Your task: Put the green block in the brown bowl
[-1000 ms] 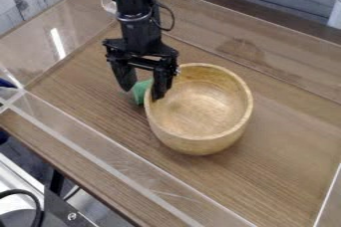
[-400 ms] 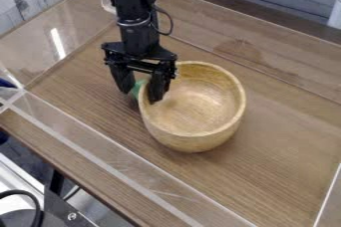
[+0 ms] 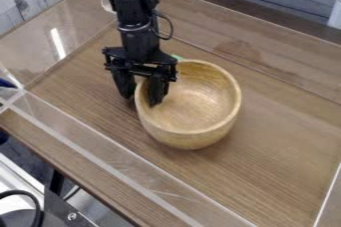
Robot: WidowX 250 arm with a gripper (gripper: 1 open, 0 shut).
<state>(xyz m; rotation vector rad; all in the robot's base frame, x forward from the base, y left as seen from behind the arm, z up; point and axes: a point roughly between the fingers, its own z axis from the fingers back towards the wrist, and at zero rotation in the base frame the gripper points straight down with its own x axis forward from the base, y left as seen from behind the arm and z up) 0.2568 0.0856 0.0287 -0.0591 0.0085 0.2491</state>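
Note:
The black gripper [image 3: 142,88] points straight down at the left rim of the brown bowl [image 3: 200,112], a large round wooden bowl with a thick rim and nothing in its hollow. Its fingers [image 3: 126,82] straddle that rim, and the green block [image 3: 139,86] is behind the bowl. Only a sliver of green shows. The right finger stands just inside the bowl's left rim; I cannot tell whether it touches it.
A clear plastic wall [image 3: 80,146] fences the wooden table [image 3: 80,102] along the front and left. A grey plank wall runs behind the arm [image 3: 130,7]. Bare tabletop lies left and in front of the bowl.
The fingers have come down around the bowl's left rim, and the bowl now hides most of the green block. The bowl now sits slightly further left and up in the picture. The hand has moved down a little.

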